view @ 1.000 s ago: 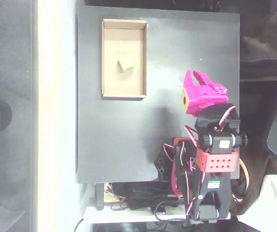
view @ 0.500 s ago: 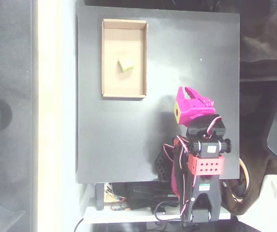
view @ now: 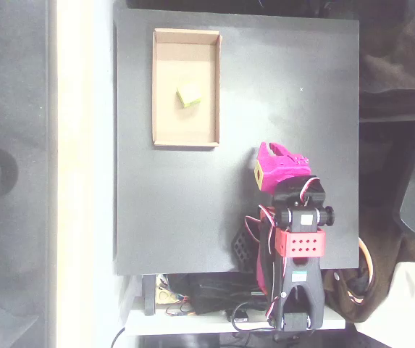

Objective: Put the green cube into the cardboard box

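In the overhead view the magenta claw (view: pixel 274 154) is sitting folded back over the arm's base, low and right of the middle of the dark table (view: pixel 164 210). Its fingers are pointing up the picture, and from this angle I cannot tell whether they are parted or pressed together; nothing is showing between them. A small yellow-green patch is facing left on the claw's side. Just below the claw, the arm's black joint and red perforated bracket (view: pixel 301 243) are lying in line toward the table's bottom edge.

Well apart from the claw, up and to the left, the cardboard box (view: pixel 157 94) is lying flat on the table with its long side running up and down the picture. The green cube (view: pixel 188 96) is resting on the box floor, near the middle and slightly right, clear of all four walls.
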Controlling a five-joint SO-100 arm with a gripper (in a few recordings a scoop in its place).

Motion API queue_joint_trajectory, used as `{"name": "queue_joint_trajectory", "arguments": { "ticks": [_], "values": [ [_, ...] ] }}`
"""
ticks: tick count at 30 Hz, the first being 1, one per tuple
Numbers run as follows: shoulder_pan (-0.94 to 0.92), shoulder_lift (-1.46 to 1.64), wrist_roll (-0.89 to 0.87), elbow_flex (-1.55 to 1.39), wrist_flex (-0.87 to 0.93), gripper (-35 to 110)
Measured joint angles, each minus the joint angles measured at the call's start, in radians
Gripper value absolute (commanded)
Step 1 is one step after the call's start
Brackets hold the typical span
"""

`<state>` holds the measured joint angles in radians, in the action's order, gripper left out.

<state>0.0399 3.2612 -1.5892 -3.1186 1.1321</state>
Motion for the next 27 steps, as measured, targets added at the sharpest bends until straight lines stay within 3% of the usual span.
{"name": "queue_joint_trajectory", "arguments": {
  "ticks": [13,20,27],
  "values": [
    [0.0,0.023,0.0,-0.026,0.012,3],
    [0.0,0.023,-0.003,-0.026,0.164,4],
    [0.0,0.023,-0.005,-0.026,0.207,4]
  ]
}}
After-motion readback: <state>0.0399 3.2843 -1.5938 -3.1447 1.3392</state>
